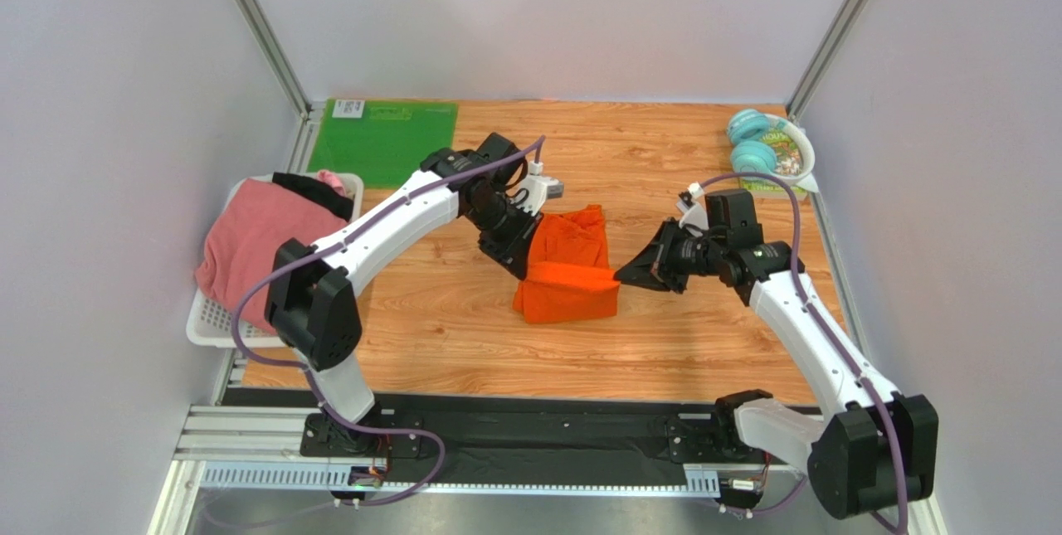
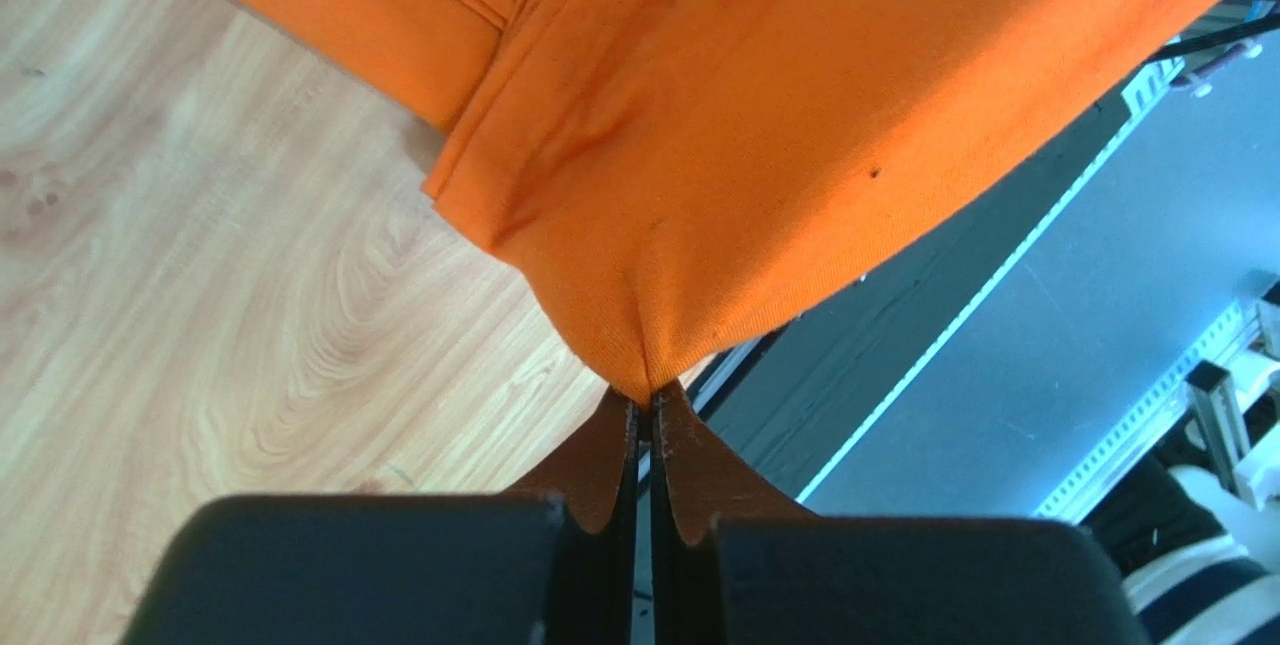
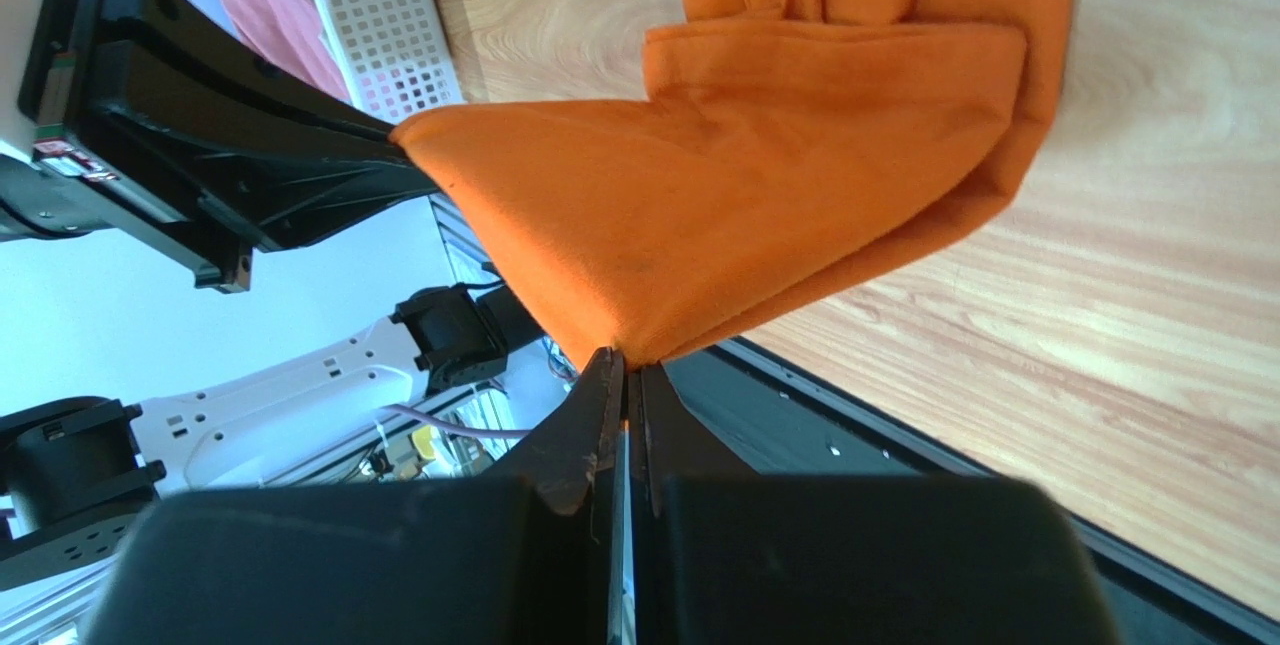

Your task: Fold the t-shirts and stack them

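The orange t-shirt (image 1: 569,268) is part folded in the middle of the wooden table, its near end lifted off the wood. My left gripper (image 1: 524,264) is shut on its left corner; the cloth (image 2: 781,120) hangs from the pinched tips (image 2: 651,402). My right gripper (image 1: 623,274) is shut on the right corner, cloth (image 3: 721,210) stretched from its tips (image 3: 628,371). The pink t-shirt (image 1: 256,243) and the black t-shirt (image 1: 312,193) lie in the white basket (image 1: 210,324) at the left.
A green mat (image 1: 380,137) lies at the back left of the table (image 1: 474,336). A white bowl (image 1: 798,156) with teal round things (image 1: 748,127) stands at the back right. The black rail (image 1: 524,436) runs along the near edge.
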You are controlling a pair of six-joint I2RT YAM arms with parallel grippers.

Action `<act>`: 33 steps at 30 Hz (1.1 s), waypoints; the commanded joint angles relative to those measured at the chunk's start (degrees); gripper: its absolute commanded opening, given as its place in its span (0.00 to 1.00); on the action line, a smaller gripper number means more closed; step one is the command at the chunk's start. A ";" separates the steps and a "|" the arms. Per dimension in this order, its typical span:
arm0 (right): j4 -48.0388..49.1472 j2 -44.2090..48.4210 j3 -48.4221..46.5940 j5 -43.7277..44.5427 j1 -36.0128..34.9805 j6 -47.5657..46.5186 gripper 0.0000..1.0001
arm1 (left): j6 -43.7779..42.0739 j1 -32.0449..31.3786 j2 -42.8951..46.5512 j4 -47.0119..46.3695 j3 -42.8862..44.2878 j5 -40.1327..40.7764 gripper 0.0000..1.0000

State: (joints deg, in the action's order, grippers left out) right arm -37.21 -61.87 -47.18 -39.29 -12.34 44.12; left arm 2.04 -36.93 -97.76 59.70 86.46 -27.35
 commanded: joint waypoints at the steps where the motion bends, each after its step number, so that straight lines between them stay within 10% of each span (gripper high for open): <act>1: 6.18 -3.95 -5.28 -0.97 -0.05 -0.43 0.00 | -3.54 0.80 -4.72 5.25 8.36 0.55 0.00; 33: 17.61 -36.56 -22.51 -1.93 6.54 -2.63 0.00 | -2.40 8.80 -38.20 10.44 53.27 1.86 0.00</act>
State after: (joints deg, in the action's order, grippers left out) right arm -23.97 -95.00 -65.23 -39.92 -6.59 41.78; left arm -0.56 -28.95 -134.13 69.97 132.70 -26.17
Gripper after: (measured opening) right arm 0.009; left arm 0.008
